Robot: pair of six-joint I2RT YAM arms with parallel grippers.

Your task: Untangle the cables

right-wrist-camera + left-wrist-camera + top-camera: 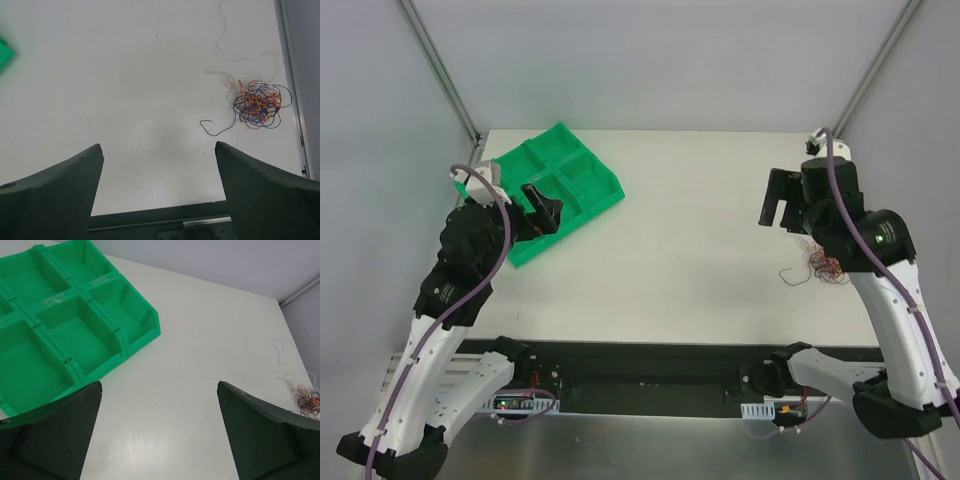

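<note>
- White table [700,250] is bearing the cables [257,104] as one knotted clump; none separated yet.
- Left gripper [159,385] and right gripper [159,146] are hovering, fingers apart, empty.

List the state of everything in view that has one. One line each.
cables, tangled in one clump, a few loose ends trailing out, not gripped
green tray, compartments in view empty
left gripper, open, holding nothing
right gripper, open, holding nothing, apart from the clump
</note>
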